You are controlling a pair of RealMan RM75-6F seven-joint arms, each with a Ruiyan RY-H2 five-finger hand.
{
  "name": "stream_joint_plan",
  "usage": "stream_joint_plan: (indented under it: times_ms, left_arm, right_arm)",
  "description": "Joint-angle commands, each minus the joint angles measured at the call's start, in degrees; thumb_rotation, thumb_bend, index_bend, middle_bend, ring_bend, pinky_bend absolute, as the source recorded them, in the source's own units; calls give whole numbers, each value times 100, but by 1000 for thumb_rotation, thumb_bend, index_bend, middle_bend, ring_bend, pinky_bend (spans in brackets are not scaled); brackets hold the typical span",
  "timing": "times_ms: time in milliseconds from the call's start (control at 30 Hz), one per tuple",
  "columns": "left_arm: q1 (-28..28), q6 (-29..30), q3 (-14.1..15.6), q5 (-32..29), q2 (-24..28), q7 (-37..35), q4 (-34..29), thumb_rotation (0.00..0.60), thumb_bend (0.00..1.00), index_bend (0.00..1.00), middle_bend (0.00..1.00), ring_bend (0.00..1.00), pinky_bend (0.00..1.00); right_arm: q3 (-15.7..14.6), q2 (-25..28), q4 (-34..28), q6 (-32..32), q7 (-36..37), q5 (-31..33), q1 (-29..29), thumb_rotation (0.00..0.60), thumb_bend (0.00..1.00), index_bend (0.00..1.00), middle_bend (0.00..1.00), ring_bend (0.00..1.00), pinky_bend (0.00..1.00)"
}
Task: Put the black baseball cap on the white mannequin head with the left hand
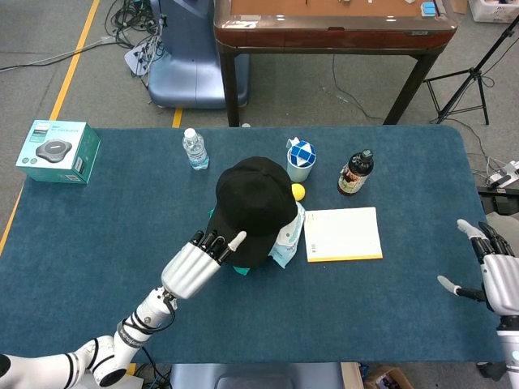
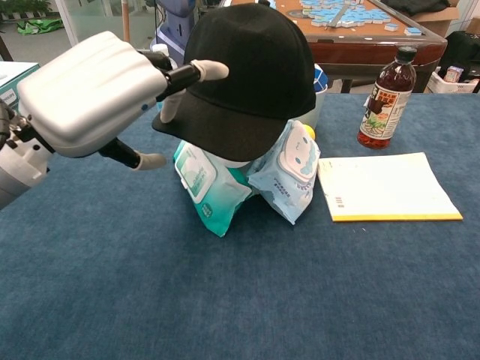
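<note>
A: Cap status?
B: Black baseball cap (image 2: pixel 251 71) sits on the mannequin head (image 2: pixel 238 159), covering the face. Left hand (image 2: pixel 90 94) fingers spread, holding nothing, just beside the brim.
A: Adjust?
B: Light, soft crown; pinch the stiff brim.

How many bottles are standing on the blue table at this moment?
2. A clear water bottle stands at the far side, left of the black cap. A dark bottle stands behind the yellow notepad. The cap might hide others.
</note>
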Motion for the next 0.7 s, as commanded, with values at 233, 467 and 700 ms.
stream_joint_plan:
  times_ms: [233, 467, 700]
  left_arm:
    - [421, 151, 30, -315, 220, 237, -264, 600, 0, 0, 460, 316, 534]
    - [1019, 488, 212, -611, 606, 437, -524, 600, 0, 91, 453, 316, 530]
    - [1643, 916, 379, -878, 1084, 181, -873, 600, 0, 163, 452, 316, 527]
  right_arm:
    - [5, -24, 4, -39, -57, 32, 20, 600, 0, 89, 206, 81, 136]
    - [7, -62, -4, -74, -169, 65, 41, 600, 0, 89, 206, 81, 136]
    - [8, -141, -12, -150, -382, 124, 86, 600, 0, 89, 206, 81, 136]
